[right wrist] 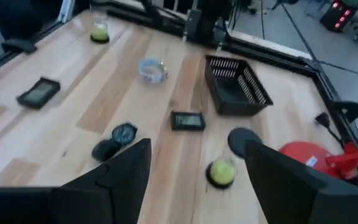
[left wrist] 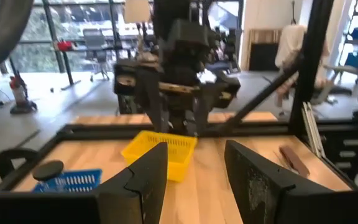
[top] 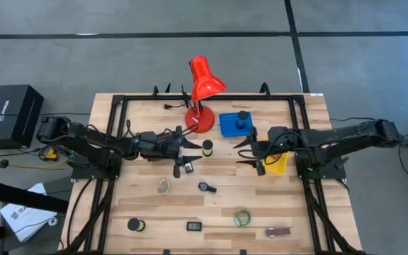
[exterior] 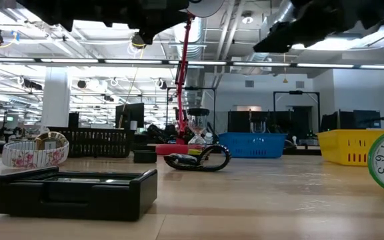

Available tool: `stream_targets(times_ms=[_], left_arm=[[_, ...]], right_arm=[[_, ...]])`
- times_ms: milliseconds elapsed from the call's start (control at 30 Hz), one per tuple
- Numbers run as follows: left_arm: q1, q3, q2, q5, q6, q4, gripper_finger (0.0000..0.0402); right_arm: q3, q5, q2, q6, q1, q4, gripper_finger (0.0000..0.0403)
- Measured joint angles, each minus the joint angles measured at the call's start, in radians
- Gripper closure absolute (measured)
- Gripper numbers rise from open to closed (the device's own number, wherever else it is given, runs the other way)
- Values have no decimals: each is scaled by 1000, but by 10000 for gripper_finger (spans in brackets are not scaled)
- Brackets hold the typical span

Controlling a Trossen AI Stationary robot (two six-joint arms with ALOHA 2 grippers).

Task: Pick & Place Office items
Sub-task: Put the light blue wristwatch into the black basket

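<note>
Wooden table (top: 133, 195), scattered office items (top: 194, 227)

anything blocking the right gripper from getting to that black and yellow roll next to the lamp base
Nothing visible does. The right gripper, fingers open, hangs above bare wood, and the black and yellow roll sits across an open stretch of table. The red lamp base and blue tray lie off to the side of that line.

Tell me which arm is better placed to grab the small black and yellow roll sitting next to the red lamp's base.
The left, most likely. The left pincer hangs open right beside the black and yellow roll, near the lamp base. The right pincer, also open, sits farther off, by the yellow tray.
</note>
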Motion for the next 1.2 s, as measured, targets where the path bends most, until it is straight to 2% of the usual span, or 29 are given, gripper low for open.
stream_targets(times_ms=[200, 367, 467, 567, 667, 867, 1033, 1200], left_arm=[[-43, 1, 44, -2, -9, -8, 245], [-110, 70, 203, -4, 5, -9, 245], [-145, 159, 242, -38, 2, -149, 245], [-172, 278, 230, -163, -161, -510, 245], [-200, 356, 219, -192, -375, -796, 245], [-293, 368, 220, -54, -753, -1081, 245], [-385, 365, 222, -64, -988, -1341, 245], [-445, 300, 222, -111, -1051, -1343, 245]], right_arm=[[-2, 0, 104, -28, -10, -2, 154], [-1, 1, 159, -55, -42, 57, 154], [0, 1, 158, -55, -61, 64, 154], [0, 1, 157, -55, -68, 61, 154], [0, 0, 156, -55, -65, 60, 154], [0, 0, 158, -54, -46, 36, 154], [0, 0, 158, -36, -43, 34, 154], [0, 0, 159, -9, -43, 17, 154]])
